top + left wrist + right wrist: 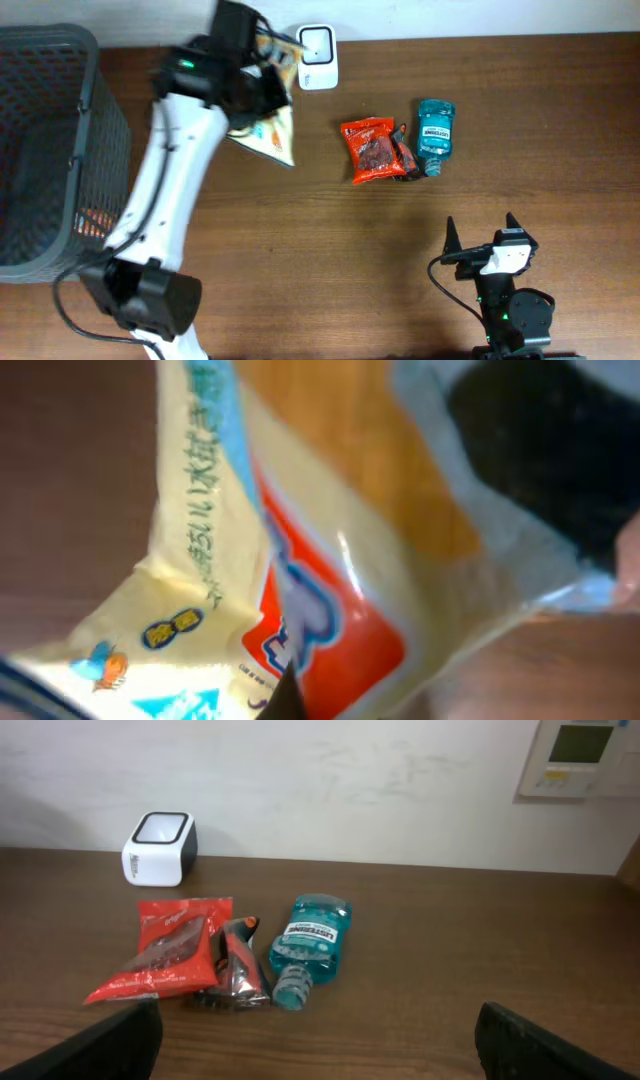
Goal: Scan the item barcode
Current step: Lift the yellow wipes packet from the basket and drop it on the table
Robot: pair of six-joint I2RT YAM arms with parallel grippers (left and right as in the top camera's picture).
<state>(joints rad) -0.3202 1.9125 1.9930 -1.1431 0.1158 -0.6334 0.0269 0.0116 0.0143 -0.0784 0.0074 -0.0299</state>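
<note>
My left gripper (268, 88) is shut on a cream and yellow bag of wet cleaning wipes, holding it above the table's far left, just left of the white barcode scanner (317, 56). In the left wrist view the bag (300, 550) fills the frame, showing red and blue print, and one dark fingertip (285, 698) presses against it. Whether a barcode faces the scanner cannot be made out. My right gripper (482, 238) stands open near the front edge with nothing in it; the scanner (160, 848) is far ahead to the left.
A red snack packet (370, 150), a small dark packet (405, 160) and a blue mouthwash bottle (435, 130) lie together mid-table. A grey mesh basket (50, 150) stands at the left edge. The wall runs right behind the scanner.
</note>
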